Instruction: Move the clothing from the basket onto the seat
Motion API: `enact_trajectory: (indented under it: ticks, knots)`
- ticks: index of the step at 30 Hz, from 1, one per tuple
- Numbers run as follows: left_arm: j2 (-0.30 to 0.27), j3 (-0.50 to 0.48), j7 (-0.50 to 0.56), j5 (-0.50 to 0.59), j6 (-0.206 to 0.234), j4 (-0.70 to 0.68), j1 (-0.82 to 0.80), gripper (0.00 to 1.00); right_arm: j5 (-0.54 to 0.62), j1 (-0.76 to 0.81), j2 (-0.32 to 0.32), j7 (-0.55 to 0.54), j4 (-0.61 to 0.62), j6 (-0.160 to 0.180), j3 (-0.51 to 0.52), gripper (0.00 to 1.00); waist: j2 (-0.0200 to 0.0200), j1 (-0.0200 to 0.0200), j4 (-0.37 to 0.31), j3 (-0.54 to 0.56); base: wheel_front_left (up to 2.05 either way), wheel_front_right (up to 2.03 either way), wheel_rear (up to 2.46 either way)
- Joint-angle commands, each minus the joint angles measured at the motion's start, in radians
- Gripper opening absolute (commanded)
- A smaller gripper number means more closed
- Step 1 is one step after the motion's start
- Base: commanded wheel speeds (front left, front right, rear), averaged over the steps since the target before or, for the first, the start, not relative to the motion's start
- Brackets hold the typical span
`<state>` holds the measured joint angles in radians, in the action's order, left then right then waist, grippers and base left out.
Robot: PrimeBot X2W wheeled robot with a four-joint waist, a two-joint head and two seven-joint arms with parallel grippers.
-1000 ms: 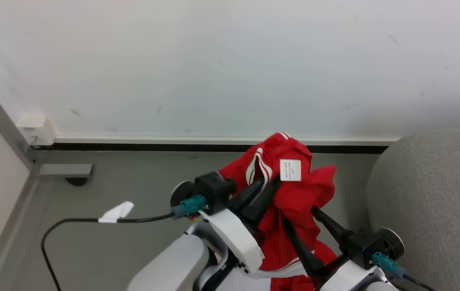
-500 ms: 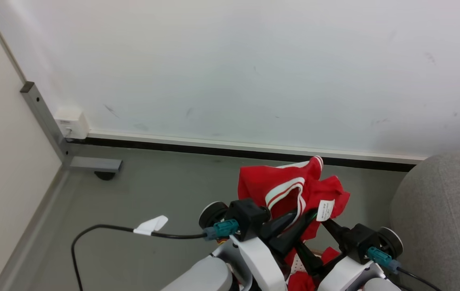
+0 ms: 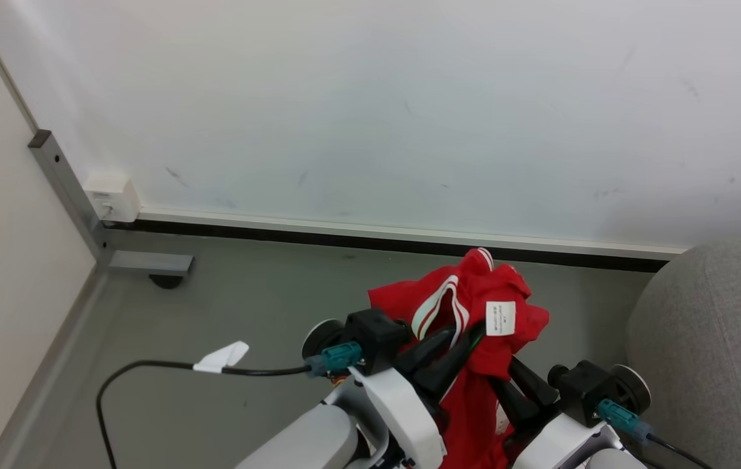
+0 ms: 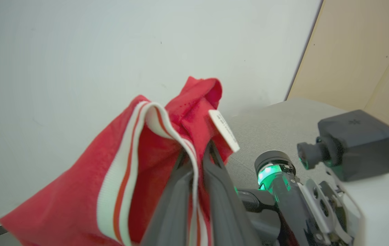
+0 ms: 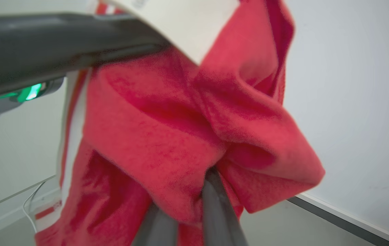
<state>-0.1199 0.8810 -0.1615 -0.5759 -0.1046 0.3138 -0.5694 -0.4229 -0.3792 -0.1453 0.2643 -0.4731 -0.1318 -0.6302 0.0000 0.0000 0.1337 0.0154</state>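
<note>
Head view, red garment: we see it bunched up and lifted clear of the grey floor, hanging between our two grippers in front of the white wall.
Head view, left gripper: its dark fingers lie together, clamped on the garment's upper folds just left of the white label.
Head view, right gripper: its fingers run up into the cloth from the lower right, and their tips are hidden under it.
Head view, sofa: light grey, at the right edge, near our right gripper. The garment hangs to its left, apart from it.
Head view, black cable: it loops over the floor to our left wrist.
Left wrist view, grip: our left fingers pinch the white-and-red striped band. The garment bulges above them and to their left.
Left wrist view, sofa: its grey top lies behind the garment, to the right.
Right wrist view, grip: our right fingers meet under a thick red fold and clamp it, and the cloth spills above them.
Right wrist view, left finger: it crosses the top of the view, against the garment and under the label.
</note>
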Motion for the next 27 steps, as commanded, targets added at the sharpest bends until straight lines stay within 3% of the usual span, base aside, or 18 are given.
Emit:
enact_trajectory:
  ticks: [1, 13, 14, 15, 16, 27]
  knots:
    - [-0.009, -0.006, -0.012, -0.006, 0.005, 0.003, -0.006, 0.00, -0.004, 0.010, -0.004, 0.000, 0.007, 0.002, 0.005, 0.00, 0.0000, 0.0000, -0.004, -0.003, 0.00, 0.00, 0.00]
    - [-0.020, -0.028, -0.032, -0.013, 0.027, 0.026, -0.021, 0.00, -0.025, 0.015, 0.006, 0.000, 0.040, 0.002, 0.013, 0.00, 0.0000, 0.0000, -0.024, -0.014, 0.00, 0.00, 0.00]
    - [-0.019, -0.027, -0.032, -0.012, 0.027, 0.026, -0.021, 0.18, -0.027, 0.016, 0.006, 0.000, 0.043, 0.002, 0.017, 0.00, 0.0000, 0.0000, -0.025, -0.015, 0.00, 0.00, 0.00]
    - [-0.017, -0.025, -0.033, -0.011, 0.028, 0.026, -0.022, 0.45, -0.030, 0.018, 0.008, 0.000, 0.047, 0.002, 0.022, 0.00, 0.0000, 0.0000, -0.027, -0.015, 0.00, 0.00, 0.00]
    - [-0.016, -0.023, -0.034, -0.011, 0.028, 0.026, -0.021, 1.00, -0.034, 0.020, 0.008, 0.000, 0.050, 0.002, 0.029, 0.00, 0.0000, 0.0000, -0.030, -0.016, 0.00, 0.00, 0.00]
    - [-0.026, -0.015, -0.042, -0.013, 0.033, 0.017, -0.006, 1.00, -0.066, 0.037, -0.001, 0.000, 0.087, 0.002, 0.136, 0.00, 0.0000, 0.0000, -0.102, -0.039, 0.00, 0.00, 0.00]
